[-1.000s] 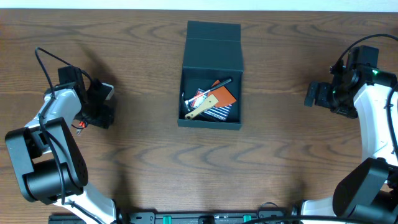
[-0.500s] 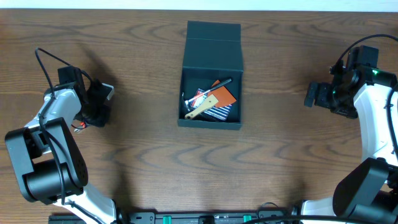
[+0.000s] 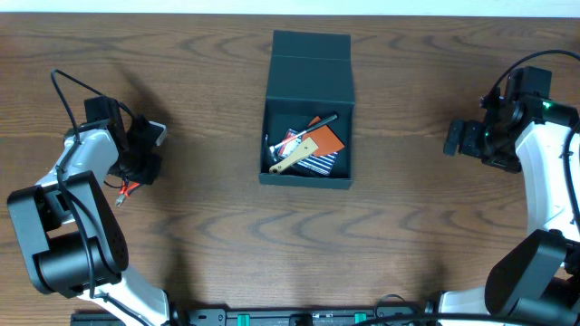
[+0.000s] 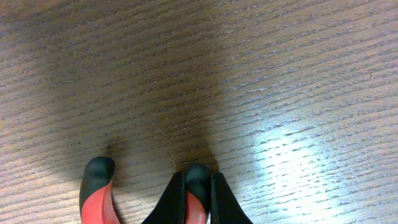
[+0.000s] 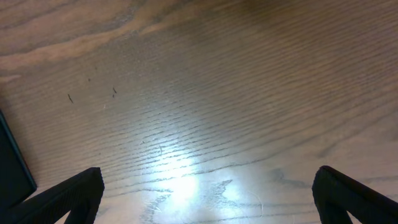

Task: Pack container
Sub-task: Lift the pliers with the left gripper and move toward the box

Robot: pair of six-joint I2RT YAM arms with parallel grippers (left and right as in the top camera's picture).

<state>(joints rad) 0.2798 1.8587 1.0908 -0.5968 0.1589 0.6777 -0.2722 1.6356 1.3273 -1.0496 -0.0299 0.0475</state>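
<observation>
— While your left hand (image 4: 198, 194) pinches only one handle of the pliers (image 4: 96, 193), how should you lift?
— Slowly, straight up; they may swing. Carry them to the open box (image 3: 310, 72) in the middle of the surface (image 3: 208, 226) and lower them onto the tools (image 3: 306, 149) inside. Your right hand (image 3: 456, 139) hangs wide and empty, well apart.

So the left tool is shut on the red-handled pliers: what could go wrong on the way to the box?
1. The left tool pinches only one handle of the pliers, near its end. The other handle is free, so they may swing or slip when lifted.
2. The container already holds a wooden-handled piece and other items. The pliers may land on top and perhaps block the lid.
3. The right tool is open and far away, so it cannot steady the container.
</observation>
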